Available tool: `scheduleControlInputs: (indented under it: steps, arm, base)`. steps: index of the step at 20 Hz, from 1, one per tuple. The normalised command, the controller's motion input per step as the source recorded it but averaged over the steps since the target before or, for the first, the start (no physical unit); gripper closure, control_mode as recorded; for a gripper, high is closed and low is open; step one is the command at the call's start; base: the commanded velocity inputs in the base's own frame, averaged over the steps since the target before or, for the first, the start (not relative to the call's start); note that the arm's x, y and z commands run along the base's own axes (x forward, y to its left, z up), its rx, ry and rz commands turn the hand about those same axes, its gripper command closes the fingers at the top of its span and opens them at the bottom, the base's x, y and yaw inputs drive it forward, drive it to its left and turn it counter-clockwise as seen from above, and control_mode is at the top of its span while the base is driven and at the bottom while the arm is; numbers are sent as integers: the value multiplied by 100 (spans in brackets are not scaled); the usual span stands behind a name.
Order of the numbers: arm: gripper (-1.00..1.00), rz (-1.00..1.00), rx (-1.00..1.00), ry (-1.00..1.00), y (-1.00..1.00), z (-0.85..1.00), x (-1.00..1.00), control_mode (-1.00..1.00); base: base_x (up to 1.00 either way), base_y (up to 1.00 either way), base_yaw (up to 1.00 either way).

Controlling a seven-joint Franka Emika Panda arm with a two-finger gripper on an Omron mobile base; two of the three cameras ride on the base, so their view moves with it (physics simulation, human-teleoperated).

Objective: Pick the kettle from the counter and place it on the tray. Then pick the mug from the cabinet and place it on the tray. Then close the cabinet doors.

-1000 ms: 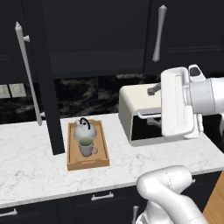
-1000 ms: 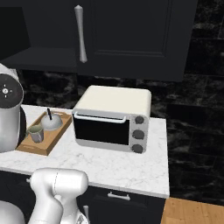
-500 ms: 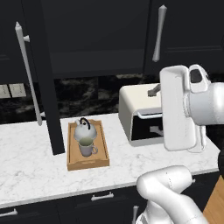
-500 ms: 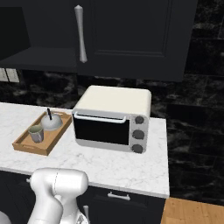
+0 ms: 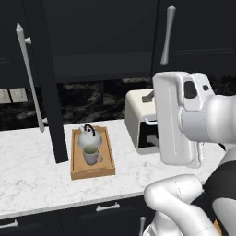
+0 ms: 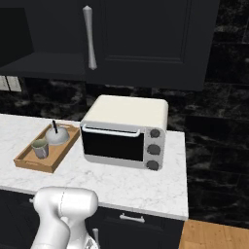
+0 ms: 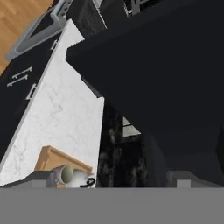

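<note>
Wooden tray [image 5: 105,168] bearing kettle [image 5: 89,137], mug [image 5: 92,155]

Mug [image 7: 67,174] and kettle [image 7: 83,179] on tray [image 7: 48,158]

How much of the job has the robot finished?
Two parts look done: the kettle and the mug both sit on the tray. The gripper holds nothing. Left: closing the cabinet doors; the left door hangs open, the right one looks shut.

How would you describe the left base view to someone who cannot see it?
A wooden tray on a white marble counter holds a silver kettle and a pale mug. A black cabinet door stands open left of it; a white robot arm rises at right.
</note>
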Motion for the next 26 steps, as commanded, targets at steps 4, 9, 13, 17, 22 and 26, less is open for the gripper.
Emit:
scheduleControlInputs:
  steps: [4, 9, 13, 17, 22, 26]
  arm:
    - [-100, 0, 0, -21, 38, 1, -22, -100]
    - [-100, 0, -5, -14, 61, 0, -15, -100]
    - [-100, 1, -6, -3, 66, 0, -4, -100]
    - [-100, 4, -1, 0, 58, 0, -8, -100]
    - [-100, 9, 0, 0, 42, 0, -9, -100]
    - [-100, 0, -4, 4, 61, -4, 0, -100]
  base:
    - [0, 0, 0]
    - [0, 0, 0]
    - [0, 0, 0]
    - [0, 0, 0]
    - [0, 0, 0]
    - [0, 0, 0]
